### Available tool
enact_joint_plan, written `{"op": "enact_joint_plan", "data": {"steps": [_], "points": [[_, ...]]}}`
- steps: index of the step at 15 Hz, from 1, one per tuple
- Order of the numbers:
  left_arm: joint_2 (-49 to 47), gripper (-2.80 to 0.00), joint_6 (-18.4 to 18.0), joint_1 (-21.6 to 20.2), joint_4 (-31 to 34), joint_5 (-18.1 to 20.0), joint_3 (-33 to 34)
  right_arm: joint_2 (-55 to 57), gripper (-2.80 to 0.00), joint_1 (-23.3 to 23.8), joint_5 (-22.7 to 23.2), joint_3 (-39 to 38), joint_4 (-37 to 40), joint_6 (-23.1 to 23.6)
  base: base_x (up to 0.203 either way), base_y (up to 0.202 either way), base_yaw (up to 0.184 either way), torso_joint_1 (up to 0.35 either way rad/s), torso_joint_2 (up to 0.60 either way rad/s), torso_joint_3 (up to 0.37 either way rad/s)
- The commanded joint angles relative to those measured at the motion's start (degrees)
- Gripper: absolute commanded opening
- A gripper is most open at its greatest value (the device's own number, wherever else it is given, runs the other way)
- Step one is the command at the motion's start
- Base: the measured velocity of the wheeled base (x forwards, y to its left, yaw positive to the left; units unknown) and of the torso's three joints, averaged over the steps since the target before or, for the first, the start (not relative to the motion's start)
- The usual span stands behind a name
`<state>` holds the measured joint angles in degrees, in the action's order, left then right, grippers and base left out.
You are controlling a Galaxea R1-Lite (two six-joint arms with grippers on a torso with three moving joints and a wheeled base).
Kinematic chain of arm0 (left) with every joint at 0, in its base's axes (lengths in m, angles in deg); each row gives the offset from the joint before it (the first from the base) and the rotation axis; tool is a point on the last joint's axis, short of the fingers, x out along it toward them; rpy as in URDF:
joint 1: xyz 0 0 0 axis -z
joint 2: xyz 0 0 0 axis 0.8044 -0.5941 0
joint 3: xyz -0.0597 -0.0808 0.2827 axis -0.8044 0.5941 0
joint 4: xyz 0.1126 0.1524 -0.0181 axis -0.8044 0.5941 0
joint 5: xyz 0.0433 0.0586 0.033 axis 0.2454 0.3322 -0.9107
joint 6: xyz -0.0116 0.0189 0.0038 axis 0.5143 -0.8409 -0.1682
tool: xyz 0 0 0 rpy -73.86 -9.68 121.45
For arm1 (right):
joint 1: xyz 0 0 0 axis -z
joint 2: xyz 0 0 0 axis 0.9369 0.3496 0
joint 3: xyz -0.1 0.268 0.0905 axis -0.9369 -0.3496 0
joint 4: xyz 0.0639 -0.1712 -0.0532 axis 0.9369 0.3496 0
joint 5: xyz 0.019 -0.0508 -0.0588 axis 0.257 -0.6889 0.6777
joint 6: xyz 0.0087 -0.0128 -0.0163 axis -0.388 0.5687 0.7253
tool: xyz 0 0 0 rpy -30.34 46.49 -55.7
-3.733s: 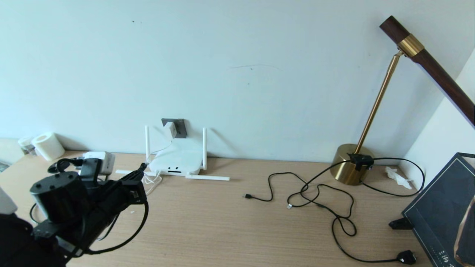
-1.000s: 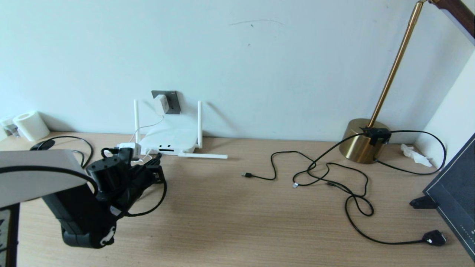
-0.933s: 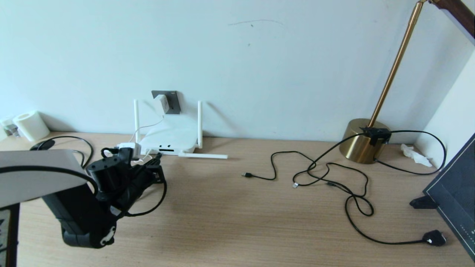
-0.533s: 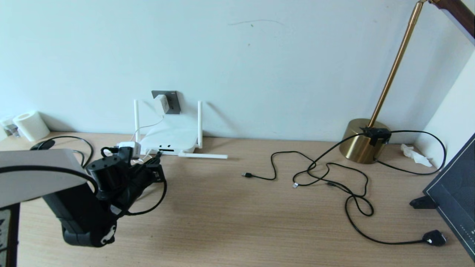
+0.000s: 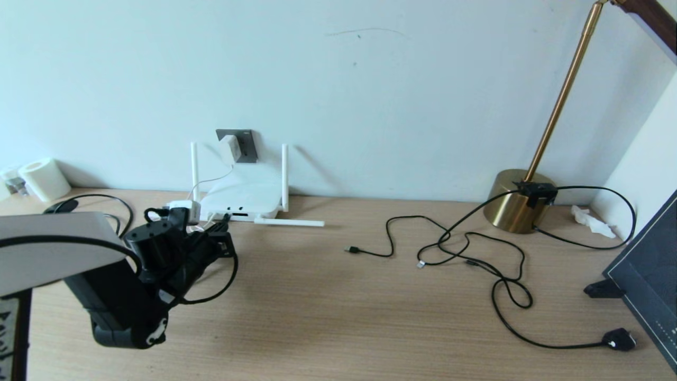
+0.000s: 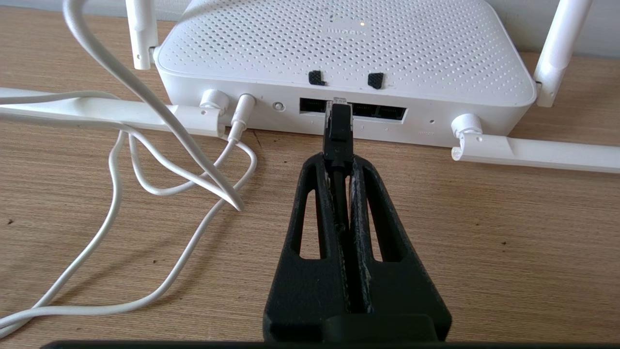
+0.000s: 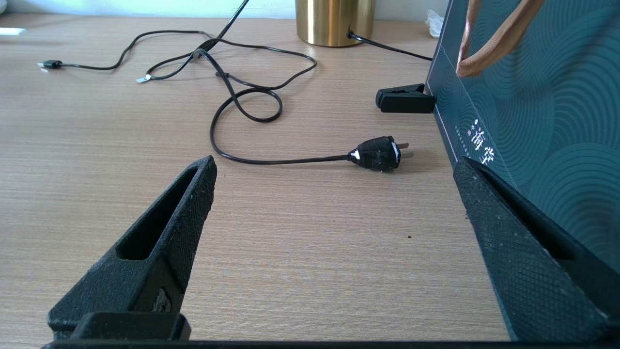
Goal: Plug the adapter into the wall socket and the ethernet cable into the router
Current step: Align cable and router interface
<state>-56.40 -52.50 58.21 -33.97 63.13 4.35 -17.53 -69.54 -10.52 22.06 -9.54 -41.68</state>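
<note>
- My left gripper (image 6: 339, 160) has its jaws pinched narrow on the thick black ethernet cable (image 6: 337, 128), just behind its small black plug, whose clear tip sits at the mouth of one of the dark ports on the flat white rounded plastic router (image 6: 339, 48).
- I cannot tell whether the plug is fully seated.
- The router lies left of centre on the pale wooden worktop (image 5: 344, 307), against the wall.
- The small white rounded adapter (image 5: 228, 148) already sits in the dark grey square wall socket (image 5: 244, 144) above the router.
- I judge the plug light and rigid, with a fragile clip; the cable behind it looks springy, so holding close to the plug keeps it from bending away.
- The router looks light and may slide towards the wall when pushed.
- My right gripper (image 7: 334, 228), jaws spread wide and empty, hangs low over the near right of the worktop beside a dark teal patterned bag (image 7: 542, 97).
- Room is tight on the left: the thin white cord (image 6: 160, 145) loops just beside the port row, and a slim white stick antenna (image 6: 533, 152) lies flat to each side.
- The middle of the worktop offers space; thin black wires (image 5: 476, 264) sprawl further right, near a brass lamp base (image 5: 515, 209).
</note>
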Motion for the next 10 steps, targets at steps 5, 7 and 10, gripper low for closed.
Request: {"op": "enact_joint_plan", "data": {"steps": [5,7,10], "points": [[-1.05,-2.80,0.79,-0.17,-0.48,0.20,-0.89,-0.02,0.00,0.00,-0.02,-0.62,-0.03,-0.02,0.000,0.000,0.000,0.000,0.00,0.000],[-1.21,-2.80,0.79,-0.17,-0.48,0.67,-1.06,-0.02,0.00,0.00,-0.02,-0.62,-0.03,-0.02,0.000,0.000,0.000,0.000,0.00,0.000],[-1.97,-2.80,0.79,-0.28,-0.48,0.90,-1.42,-0.02,0.00,0.00,-0.02,-0.62,-0.03,-0.02,0.000,0.000,0.000,0.000,0.00,0.000]]}}
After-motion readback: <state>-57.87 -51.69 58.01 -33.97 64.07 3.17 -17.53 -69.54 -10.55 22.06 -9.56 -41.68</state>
